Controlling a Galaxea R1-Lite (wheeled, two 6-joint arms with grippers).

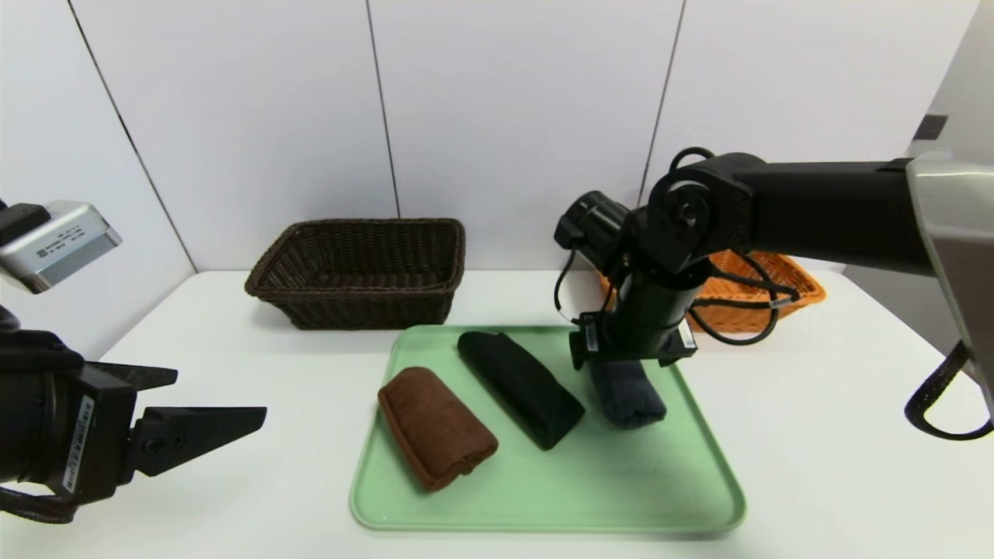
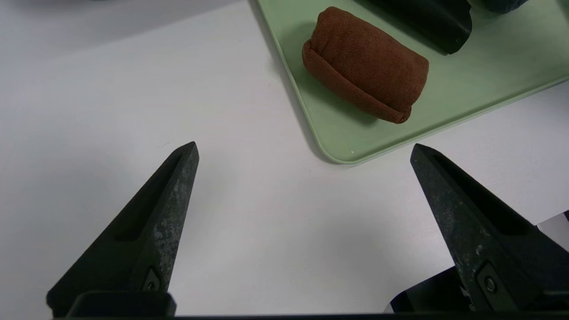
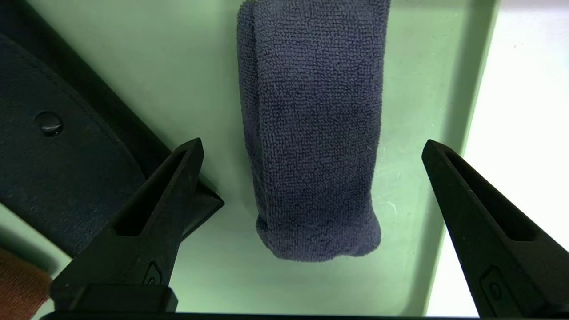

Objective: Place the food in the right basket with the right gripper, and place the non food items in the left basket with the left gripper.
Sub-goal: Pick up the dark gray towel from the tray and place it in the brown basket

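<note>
Towel (image 3: 315, 133), dark grey, on tray (image 3: 400, 284), between right gripper's (image 3: 313, 149) spread claws, unclamped

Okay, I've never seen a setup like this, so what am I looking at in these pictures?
A two-armed robot. One picture looks down from its head; the others come from its wrists. A green tray holds a brown roll, a black folded item and a dark blue-grey towel. Behind are a dark brown basket and an orange one. The left end effector is open beside the tray; the right end effector is open above the towel. Neither holds anything.
</note>
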